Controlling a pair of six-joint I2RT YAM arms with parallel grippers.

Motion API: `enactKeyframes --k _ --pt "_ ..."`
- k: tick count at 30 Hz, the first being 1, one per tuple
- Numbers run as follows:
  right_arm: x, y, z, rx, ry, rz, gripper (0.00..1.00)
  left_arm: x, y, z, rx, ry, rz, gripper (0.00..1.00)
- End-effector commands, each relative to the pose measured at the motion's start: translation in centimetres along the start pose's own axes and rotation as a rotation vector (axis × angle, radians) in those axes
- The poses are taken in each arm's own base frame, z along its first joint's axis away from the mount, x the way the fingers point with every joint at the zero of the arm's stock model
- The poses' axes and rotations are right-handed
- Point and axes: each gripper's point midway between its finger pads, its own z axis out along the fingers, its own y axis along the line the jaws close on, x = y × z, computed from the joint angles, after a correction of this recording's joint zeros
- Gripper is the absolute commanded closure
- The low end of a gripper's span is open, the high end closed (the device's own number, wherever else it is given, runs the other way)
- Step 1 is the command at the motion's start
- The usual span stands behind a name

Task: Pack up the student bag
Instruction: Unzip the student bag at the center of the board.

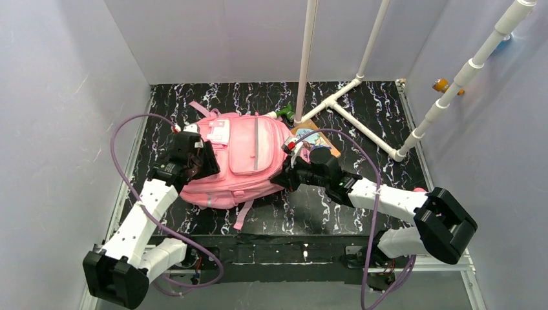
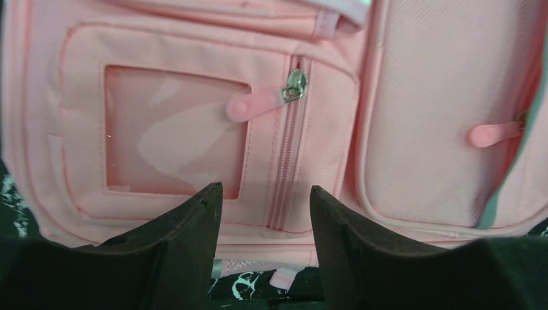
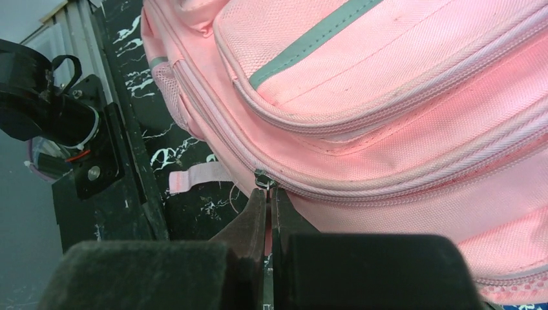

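Top view: the student bag (image 1: 242, 158) lies flat on the surface (image 1: 323, 213), with the left tool (image 1: 205, 161) at its left edge and the right tool (image 1: 288, 175) at its right.
Left wrist: jaws apart over the pocket zipper (image 2: 296, 87).
Right wrist: closed, pinching the main zipper pull (image 3: 262, 178), probably to open the bag.

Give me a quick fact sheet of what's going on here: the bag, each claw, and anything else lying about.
bag: pink backpack, lying front-up on black marbled table
left gripper: open, hovering over the window pocket, holding nothing
right gripper: shut on zipper pull at the bag's edge
right of bag: picture book, partly hidden
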Motion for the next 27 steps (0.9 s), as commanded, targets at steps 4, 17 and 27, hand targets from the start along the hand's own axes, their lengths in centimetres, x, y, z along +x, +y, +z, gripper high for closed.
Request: enactKeyframes --k 4,17,27 --pt "-2.3 -0.6 0.5 0.071 0.035 -0.038 0.99 4.6 -1.9 3.3 0.139 0.142 -0.173 0.58" --pt "0.6 6.5 7.1 0.017 0.122 -0.029 0.99 7.4 -3.5 4.9 0.248 0.204 -0.272 0.64" --pt "-2.2 8.7 10.1 -0.034 0.079 0.052 0.7 6.4 -2.4 3.2 0.201 0.167 -0.184 0.59"
